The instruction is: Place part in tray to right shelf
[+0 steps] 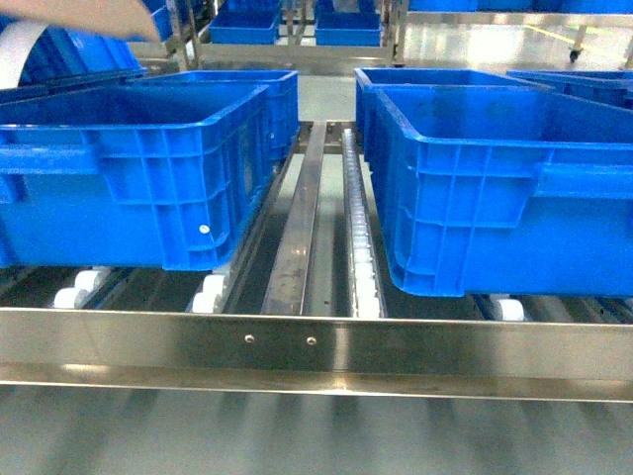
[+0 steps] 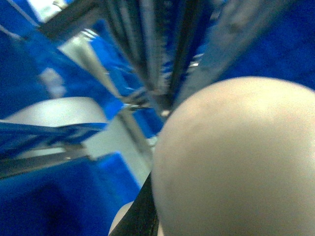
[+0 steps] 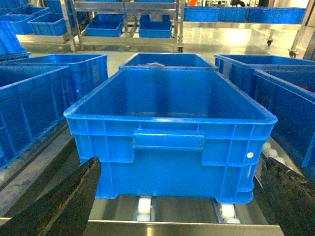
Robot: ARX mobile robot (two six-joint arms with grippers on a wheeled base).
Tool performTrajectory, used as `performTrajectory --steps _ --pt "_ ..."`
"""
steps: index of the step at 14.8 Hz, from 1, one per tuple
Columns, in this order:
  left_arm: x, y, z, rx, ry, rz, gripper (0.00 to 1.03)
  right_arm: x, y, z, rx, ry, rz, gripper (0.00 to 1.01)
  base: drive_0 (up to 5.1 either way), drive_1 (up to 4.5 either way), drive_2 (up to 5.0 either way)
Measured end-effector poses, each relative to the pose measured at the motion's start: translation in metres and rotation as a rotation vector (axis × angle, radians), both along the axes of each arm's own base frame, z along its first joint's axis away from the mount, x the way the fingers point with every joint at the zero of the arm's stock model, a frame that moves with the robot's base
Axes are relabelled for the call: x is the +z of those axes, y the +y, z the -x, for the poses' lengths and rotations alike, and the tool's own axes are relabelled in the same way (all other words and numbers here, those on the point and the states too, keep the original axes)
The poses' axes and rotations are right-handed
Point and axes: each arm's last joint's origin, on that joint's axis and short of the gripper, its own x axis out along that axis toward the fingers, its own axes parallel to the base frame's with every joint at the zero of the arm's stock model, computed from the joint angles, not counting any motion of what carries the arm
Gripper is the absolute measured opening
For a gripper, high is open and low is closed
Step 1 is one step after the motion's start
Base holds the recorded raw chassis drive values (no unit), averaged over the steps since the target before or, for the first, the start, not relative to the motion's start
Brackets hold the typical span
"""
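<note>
The beige tray (image 2: 236,162) fills the lower right of the blurred left wrist view, pressed against a black finger (image 2: 140,216) of my left gripper, which holds it. In the head view only a beige edge of the tray (image 1: 89,15) shows, raised at the top left. The part is out of view. My right gripper (image 3: 172,206) is open, its two dark fingers (image 3: 54,206) spread wide with nothing between them. It faces a blue crate (image 3: 170,132) on the right shelf (image 1: 316,346), just in front of the steel front rail (image 3: 172,228).
Large blue crates (image 1: 129,168) (image 1: 504,188) stand left and right on the white roller tracks (image 1: 361,247). A bare lane of metal rails (image 1: 297,228) runs between them. More crates and racks (image 3: 123,24) stand behind across the shiny floor.
</note>
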Motion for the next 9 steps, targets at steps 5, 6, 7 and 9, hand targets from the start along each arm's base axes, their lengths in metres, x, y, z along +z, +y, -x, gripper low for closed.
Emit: performTrajectory --steps 5,6,7,9 --pt "-0.045 -0.030 0.098 -0.313 0.364 -0.782 0.14 -0.014 -0.015 0.022 -0.006 0.003 0.000 0.43 0.0 0.00 0.0" --pt "-0.070 -0.033 0.109 -0.322 0.424 -0.872 0.14 -0.017 -0.017 0.027 -0.007 0.002 -0.001 0.30 0.0 0.00 0.0" --pt "-0.096 -0.033 0.116 -0.323 0.514 -0.899 0.14 -0.019 -0.020 0.031 -0.003 0.000 -0.001 0.17 0.0 0.00 0.0" --pt "-0.103 -0.043 0.134 -0.300 0.472 -0.940 0.14 -0.022 -0.031 0.038 -0.020 0.001 -0.002 0.02 0.0 0.00 0.0"
